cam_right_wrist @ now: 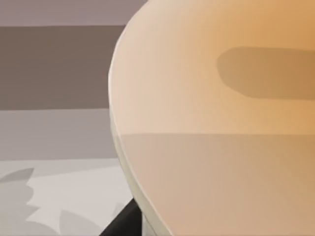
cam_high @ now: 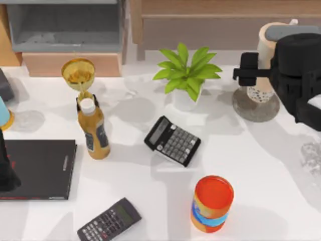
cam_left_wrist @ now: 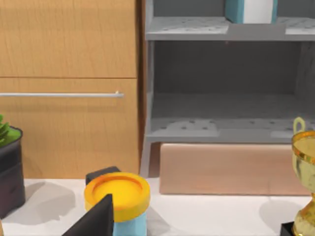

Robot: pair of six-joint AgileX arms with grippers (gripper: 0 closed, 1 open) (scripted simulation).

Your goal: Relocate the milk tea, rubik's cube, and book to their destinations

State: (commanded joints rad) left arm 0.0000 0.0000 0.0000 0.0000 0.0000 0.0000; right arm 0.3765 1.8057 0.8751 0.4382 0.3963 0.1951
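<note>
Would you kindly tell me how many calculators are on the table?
2. One calculator lies near the table's middle, below the plant; a darker calculator lies at the bottom edge, left of the can.

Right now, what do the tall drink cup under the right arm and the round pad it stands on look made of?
The tall milk tea cup: likely clear plastic, since dark pearls show through its wall at the bottom. The round grey coaster under it: matte and speckled, stone or concrete by the look, though cork cannot be ruled out. The right gripper is at the cup.

No legible text on any label, cover or calculator key.
</note>
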